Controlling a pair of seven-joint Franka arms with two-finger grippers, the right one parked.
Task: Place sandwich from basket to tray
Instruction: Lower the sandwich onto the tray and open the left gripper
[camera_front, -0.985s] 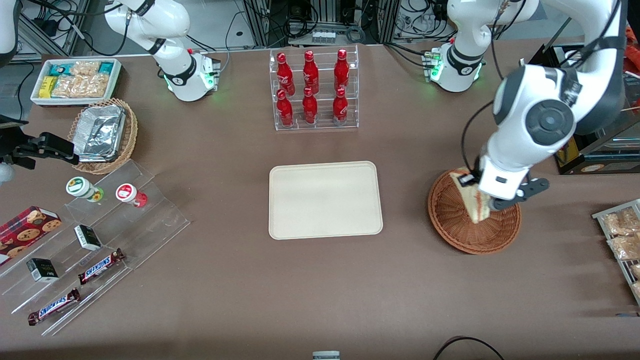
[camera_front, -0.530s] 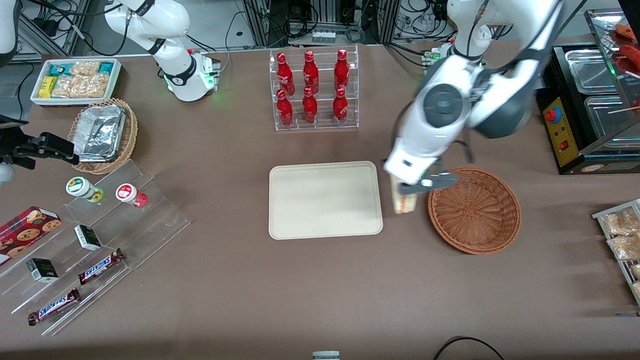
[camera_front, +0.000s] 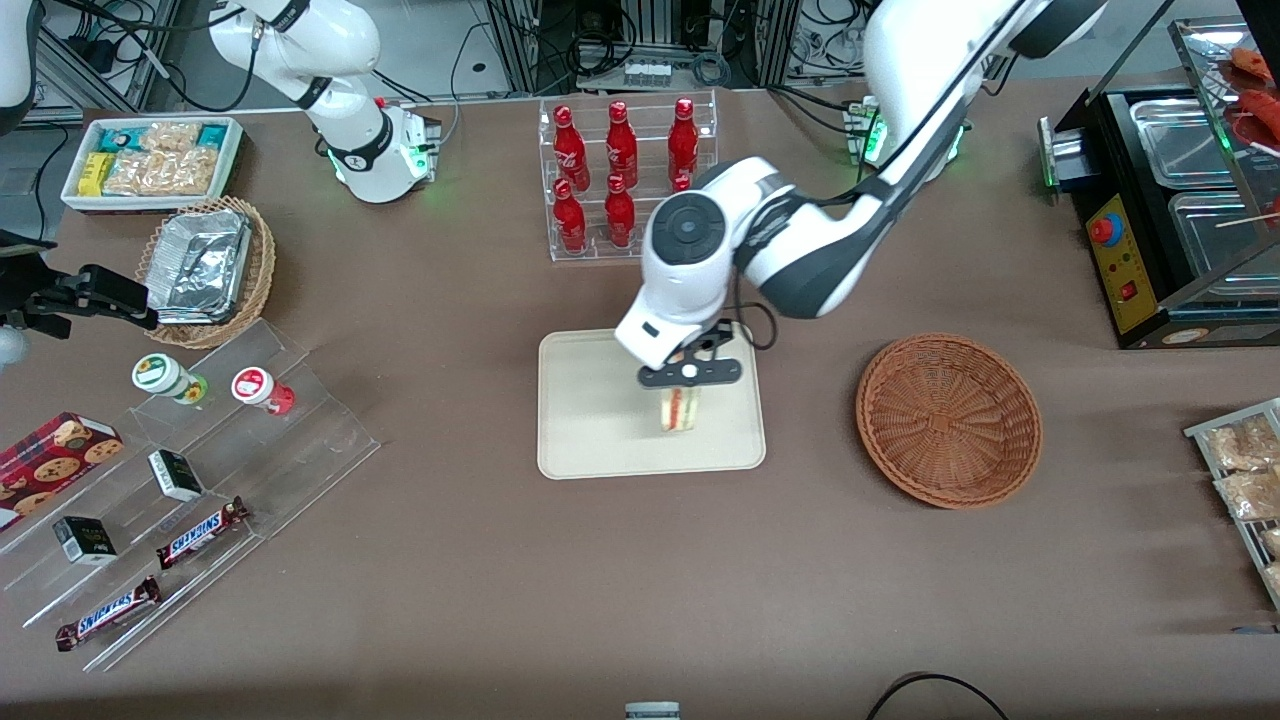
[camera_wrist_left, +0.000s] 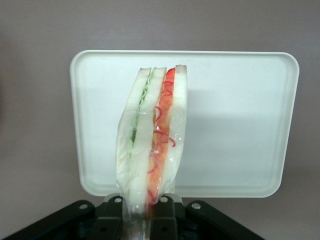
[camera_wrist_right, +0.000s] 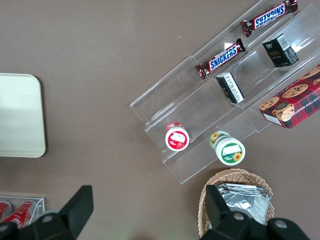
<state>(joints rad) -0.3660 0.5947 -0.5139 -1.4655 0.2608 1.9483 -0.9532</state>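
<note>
My left gripper (camera_front: 683, 382) is shut on the sandwich (camera_front: 679, 409), a plastic-wrapped wedge of pale bread with green and red filling, and holds it above the cream tray (camera_front: 590, 400). In the left wrist view the sandwich (camera_wrist_left: 150, 145) hangs from the gripper (camera_wrist_left: 142, 215) with the tray (camera_wrist_left: 235, 130) below it. The reddish-brown wicker basket (camera_front: 948, 420) stands empty beside the tray, toward the working arm's end of the table.
A clear rack of red bottles (camera_front: 626, 180) stands farther from the front camera than the tray. A tan basket with foil containers (camera_front: 208, 268), a white snack bin (camera_front: 152, 160) and acrylic steps with snacks (camera_front: 190, 480) lie toward the parked arm's end. Bagged pastries (camera_front: 1245, 480) lie at the working arm's end.
My left gripper has lifted the sandwich out of the basket and carried it sideways to above the tray. The basket is now empty.
</note>
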